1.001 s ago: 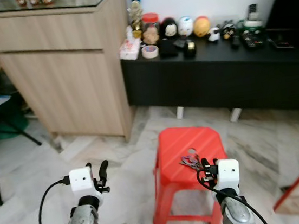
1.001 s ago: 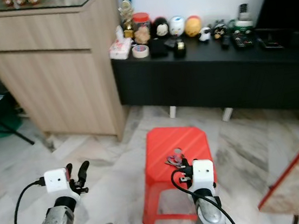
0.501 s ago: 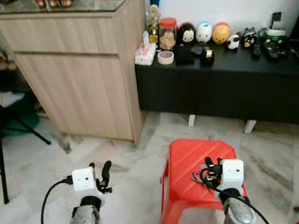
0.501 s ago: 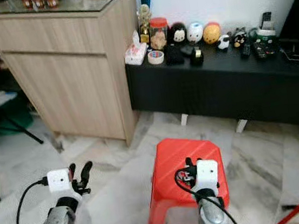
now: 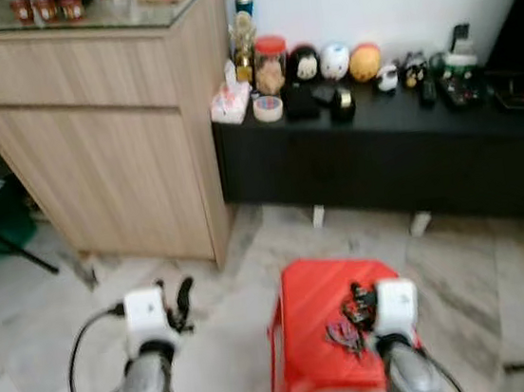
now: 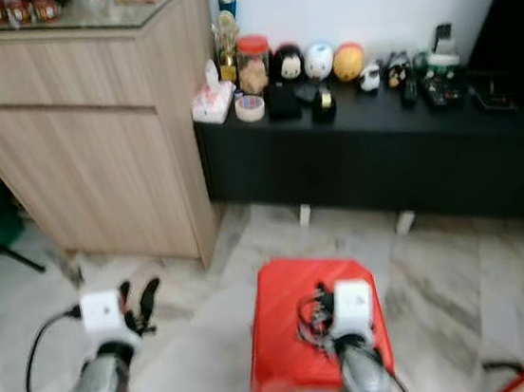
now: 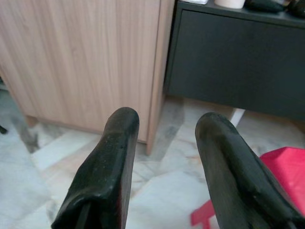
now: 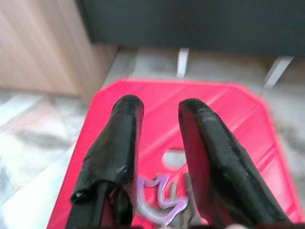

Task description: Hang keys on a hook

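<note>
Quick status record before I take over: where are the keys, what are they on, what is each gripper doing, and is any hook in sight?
keys: bunch lying on the stool top, not hung
stool: red plastic, on the marble floor in front of the black console
right gripper: over the stool, fingers open, keys low between them, not gripped
left gripper: open, holding nothing, aimed at the wooden cabinet
hook: none seen
image quality: head views slightly blurred

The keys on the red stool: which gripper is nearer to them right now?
Right. The right gripper hangs just above the keys on the red stool, fingers open. The left gripper is off to the stool's left, over the floor.
</note>
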### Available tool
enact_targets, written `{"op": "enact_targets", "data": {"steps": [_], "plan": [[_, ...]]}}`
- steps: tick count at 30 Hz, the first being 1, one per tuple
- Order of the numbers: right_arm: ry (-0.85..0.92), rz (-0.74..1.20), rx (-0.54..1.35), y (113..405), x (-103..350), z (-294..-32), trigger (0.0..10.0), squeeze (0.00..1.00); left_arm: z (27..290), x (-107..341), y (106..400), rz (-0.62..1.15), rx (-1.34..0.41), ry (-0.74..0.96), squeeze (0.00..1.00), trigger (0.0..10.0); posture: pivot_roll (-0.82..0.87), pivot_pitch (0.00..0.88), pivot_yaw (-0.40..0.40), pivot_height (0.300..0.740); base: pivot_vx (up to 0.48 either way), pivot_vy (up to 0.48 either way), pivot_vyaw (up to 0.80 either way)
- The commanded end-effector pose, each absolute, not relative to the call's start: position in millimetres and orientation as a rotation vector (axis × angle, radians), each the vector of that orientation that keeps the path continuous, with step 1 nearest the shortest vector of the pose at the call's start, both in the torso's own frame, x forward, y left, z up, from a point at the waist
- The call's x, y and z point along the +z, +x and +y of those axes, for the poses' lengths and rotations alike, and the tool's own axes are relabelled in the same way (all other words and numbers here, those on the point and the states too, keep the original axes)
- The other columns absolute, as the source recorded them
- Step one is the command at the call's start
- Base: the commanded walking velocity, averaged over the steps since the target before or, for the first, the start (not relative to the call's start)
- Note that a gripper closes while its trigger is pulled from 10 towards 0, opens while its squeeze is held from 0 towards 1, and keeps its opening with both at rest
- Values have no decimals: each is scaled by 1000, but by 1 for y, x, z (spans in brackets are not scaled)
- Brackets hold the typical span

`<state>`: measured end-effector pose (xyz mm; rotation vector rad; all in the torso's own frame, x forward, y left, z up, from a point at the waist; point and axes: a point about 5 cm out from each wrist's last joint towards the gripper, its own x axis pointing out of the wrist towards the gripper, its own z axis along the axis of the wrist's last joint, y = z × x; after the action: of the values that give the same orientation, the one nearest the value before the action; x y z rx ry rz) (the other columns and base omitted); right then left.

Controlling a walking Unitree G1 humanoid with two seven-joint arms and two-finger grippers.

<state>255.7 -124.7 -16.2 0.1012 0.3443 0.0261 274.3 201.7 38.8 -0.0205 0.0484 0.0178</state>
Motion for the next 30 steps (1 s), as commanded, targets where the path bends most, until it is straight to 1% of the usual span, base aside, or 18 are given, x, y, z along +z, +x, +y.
{"op": "enact_targets", "data": {"steps": [1, 3, 6, 7, 8, 9, 11, 15, 18, 22, 27, 30], "plan": [[114, 397, -10, 251, -24, -132, 10000, 0, 197, 33, 272, 79, 6, -28, 0, 10000, 57, 20, -51, 646, 0, 0, 0], [192, 427, -55, 248, -28, -133, 10000, 0, 197, 33, 272, 80, 5, -27, 0, 10000, 57, 22, -51, 646, 0, 0, 0], [241, 449, -77, 246, -31, -134, 10000, 0, 197, 33, 272, 80, 4, -26, 0, 10000, 56, 21, -51, 646, 0, 0, 0], [238, 456, -76, 245, -32, -135, 10000, 306, 197, 33, 271, 81, 4, -26, 0, 10000, 56, 21, -51, 646, 0, 0, 0], [233, 462, -75, 244, -32, -136, 10000, 306, 197, 32, 271, 81, 4, -26, 0, 10000, 58, 22, -51, 646, 0, 0, 0], [200, 460, -63, 244, -32, -137, 10000, 0, 197, 32, 271, 82, 5, -25, 0, 10000, 58, 22, -51, 646, 0, 0, 0], [155, 440, -46, 244, -31, -139, 10000, 0, 197, 32, 271, 84, 5, -25, 0, 10000, 57, 23, -50, 646, 0, 0, 0], [148, 445, -46, 244, -31, -141, 10000, 0, 197, 31, 270, 86, 5, -26, 0, 10000, 55, 23, -49, 646, 0, 0, 0], [158, 456, -47, 243, -33, -141, 10000, 0, 196, 31, 270, 87, 2, -26, 0, 10000, 55, 23, -48, 631, 0, 0, 0], [123, 481, -70, 243, -35, -146, 10000, 0, 196, 32, 271, 84, 2, -24, 0, 10000, 59, 22, -49, 631, 0, 0, 0], [141, 477, -68, 245, -35, -146, 10000, 0, 197, 32, 271, 85, 3, -21, 0, 10000, 62, 24, -47, 631, 0, 0, 0], [197, 499, -87, 248, -35, -149, 10000, 0, 198, 32, 271, 87, 3, -18, 0, 10000, 62, 25, -45, 631, 0, 0, 0]]}}
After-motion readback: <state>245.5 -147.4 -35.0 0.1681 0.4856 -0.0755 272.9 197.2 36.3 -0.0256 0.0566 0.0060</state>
